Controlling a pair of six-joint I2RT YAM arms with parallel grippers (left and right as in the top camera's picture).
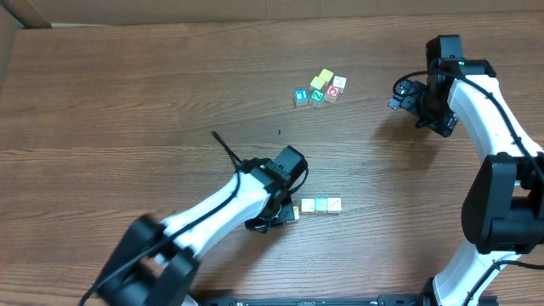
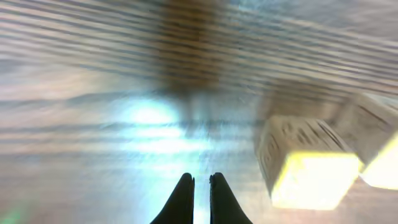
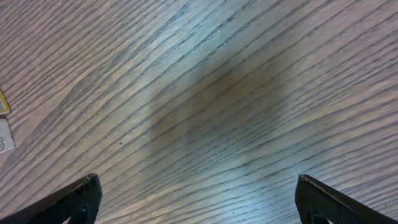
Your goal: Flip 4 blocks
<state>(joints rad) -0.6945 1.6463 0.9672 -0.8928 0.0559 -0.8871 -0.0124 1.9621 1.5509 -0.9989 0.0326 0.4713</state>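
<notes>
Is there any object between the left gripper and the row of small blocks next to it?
Nothing visible stands between. The left gripper, jaws shut, sits just beside the nearest block of the row; only bare wooden table lies between them. The other cluster of blocks is farther away, off that path.

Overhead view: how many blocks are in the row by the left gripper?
4: yellow block partly hidden under the left gripper, then pale-yellow block, green block, cream block running right. More could be hidden beneath the gripper.
</notes>
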